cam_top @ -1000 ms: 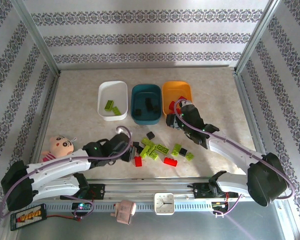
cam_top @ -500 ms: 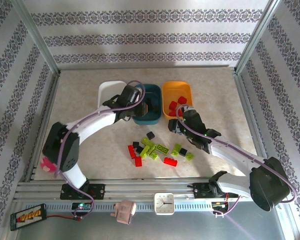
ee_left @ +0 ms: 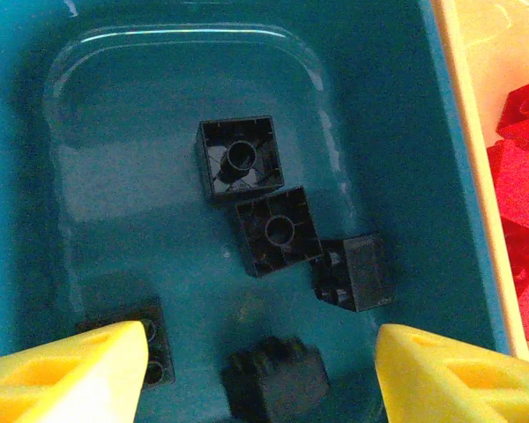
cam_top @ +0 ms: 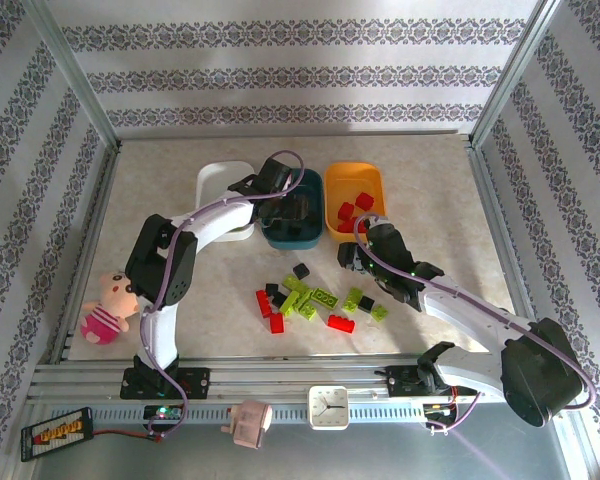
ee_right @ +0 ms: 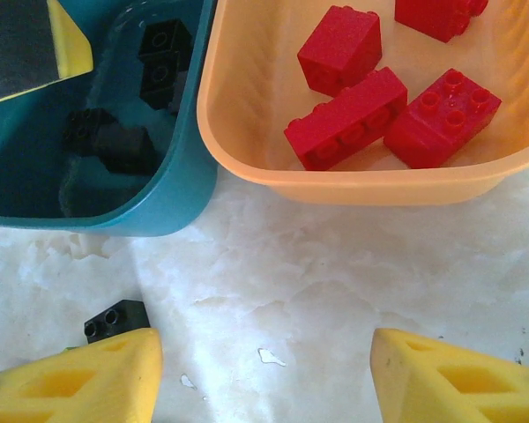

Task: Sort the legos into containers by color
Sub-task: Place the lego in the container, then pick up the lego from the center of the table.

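Observation:
My left gripper [cam_top: 284, 197] hangs open over the dark teal container [cam_top: 292, 243]. In its wrist view the yellow fingers [ee_left: 70, 370] stand wide apart, and a blurred black lego [ee_left: 273, 381] lies loose between them on the teal floor [ee_left: 115, 176] among several other black legos [ee_left: 240, 157]. My right gripper [cam_top: 354, 252] is open over bare table just in front of the orange container [ee_right: 247, 115], which holds red legos [ee_right: 346, 118]. Nothing is between its fingers [ee_right: 458, 379]. Loose red [cam_top: 341, 323], lime green [cam_top: 305, 298] and black [cam_top: 301, 270] legos lie mid-table. The left arm partly covers the white container [cam_top: 220, 168].
A black brick [ee_right: 115, 319] lies just beside my right gripper's left finger. A cartoon doll [cam_top: 108, 305] lies at the table's left edge. A small clock [cam_top: 330, 405] sits on the front rail. The three tubs stand side by side, nearly touching.
The left arm swung from the near left of the table up to the teal tub and opened, letting go of a black brick. The right gripper drew back slightly from the orange tub.

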{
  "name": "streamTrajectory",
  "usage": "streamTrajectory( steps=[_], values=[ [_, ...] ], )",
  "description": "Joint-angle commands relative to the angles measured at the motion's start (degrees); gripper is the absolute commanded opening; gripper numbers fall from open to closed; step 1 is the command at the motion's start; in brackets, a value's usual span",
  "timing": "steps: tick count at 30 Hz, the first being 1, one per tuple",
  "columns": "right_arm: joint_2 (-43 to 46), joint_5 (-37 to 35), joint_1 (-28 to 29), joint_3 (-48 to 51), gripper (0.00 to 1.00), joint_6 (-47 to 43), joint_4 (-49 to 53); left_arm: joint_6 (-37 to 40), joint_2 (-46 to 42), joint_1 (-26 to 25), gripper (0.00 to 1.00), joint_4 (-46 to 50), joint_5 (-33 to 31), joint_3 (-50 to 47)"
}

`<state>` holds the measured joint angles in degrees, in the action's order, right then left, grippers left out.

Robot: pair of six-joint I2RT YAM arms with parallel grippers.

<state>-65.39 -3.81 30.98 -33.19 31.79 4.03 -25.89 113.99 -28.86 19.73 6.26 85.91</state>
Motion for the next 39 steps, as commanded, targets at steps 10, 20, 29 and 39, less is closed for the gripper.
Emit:
streamTrajectory(
  steps=[10,20,29,39],
  values=[
    [-0.39,2.74,0.77,-0.71,0.64,-0.85,0.30,-5.29,-26.80,-2.68,0.79,-9.02,4.14,-24.40],
    [-2.11,3.02,3.81,-1.18,0.63,-1.16,3.29,-10.90,-45.17,-8.14,0.75,-9.44,1.34,-48.14],
    [-2.29,1.99,4.49,-2.05,0.63,-1.21,3.63,-13.98,-46.83,-11.39,0.70,-11.05,2.32,-56.34],
    [-2.46,1.20,4.51,-2.32,0.63,-1.46,3.90,-14.99,-42.52,-12.16,0.63,-13.25,4.12,-56.87]
  ],
)
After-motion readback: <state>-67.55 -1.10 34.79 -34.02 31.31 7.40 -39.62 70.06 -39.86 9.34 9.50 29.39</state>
